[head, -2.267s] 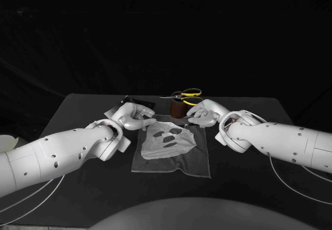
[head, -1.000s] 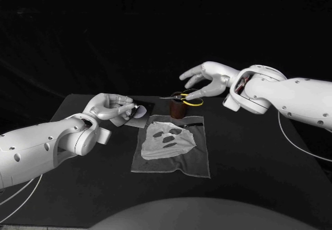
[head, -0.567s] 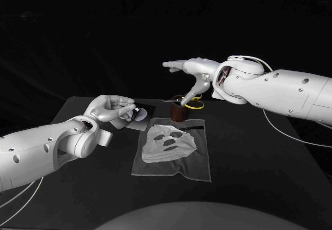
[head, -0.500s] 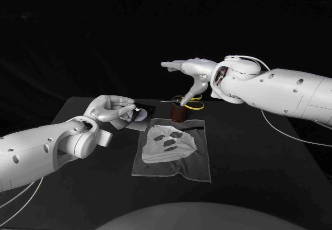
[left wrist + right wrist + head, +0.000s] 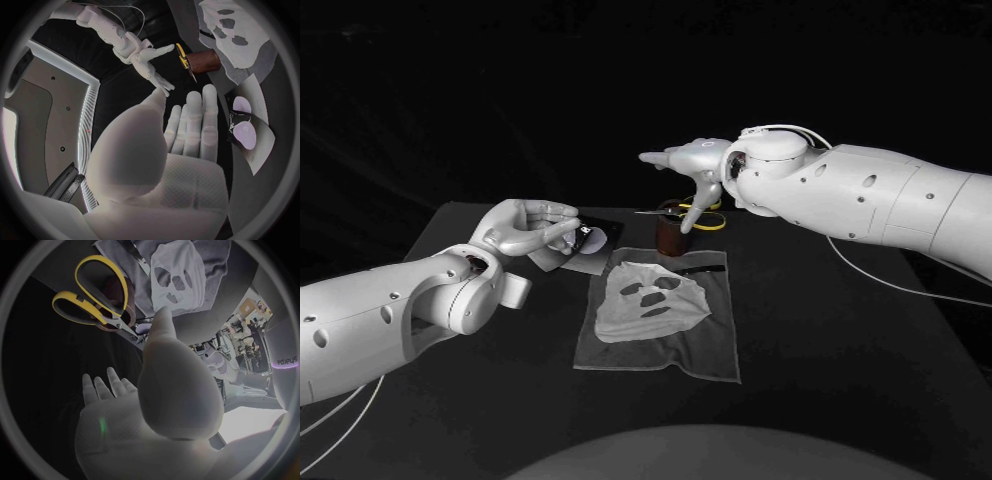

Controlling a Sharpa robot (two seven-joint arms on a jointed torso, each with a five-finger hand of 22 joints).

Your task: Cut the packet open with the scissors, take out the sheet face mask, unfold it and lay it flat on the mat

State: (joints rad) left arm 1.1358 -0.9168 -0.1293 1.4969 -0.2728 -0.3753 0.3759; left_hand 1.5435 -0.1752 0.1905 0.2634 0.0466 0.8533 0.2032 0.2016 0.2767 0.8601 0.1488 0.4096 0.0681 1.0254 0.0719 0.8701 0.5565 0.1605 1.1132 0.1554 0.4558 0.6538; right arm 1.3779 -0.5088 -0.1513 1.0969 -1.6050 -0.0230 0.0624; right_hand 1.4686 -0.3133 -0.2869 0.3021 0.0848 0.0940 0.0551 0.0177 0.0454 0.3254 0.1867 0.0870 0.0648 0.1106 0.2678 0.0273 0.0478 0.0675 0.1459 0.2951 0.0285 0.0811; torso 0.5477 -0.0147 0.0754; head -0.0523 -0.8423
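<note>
The sheet face mask (image 5: 651, 295) lies flat on the mat (image 5: 672, 345). The right hand (image 5: 692, 165), spread and empty, hangs above the scissors (image 5: 692, 210) behind the mat. The left hand (image 5: 528, 228), empty with fingers extended, is beside the mat. A careless descent could knock the scissors onto the mask.

The scissors (image 5: 708, 222) have 2 yellow handle loops, over a brown holder (image 5: 671, 238). Beside the holder, the mask (image 5: 651, 297) is white, the mat (image 5: 682, 350) pale grey, the table (image 5: 848, 330) black.
</note>
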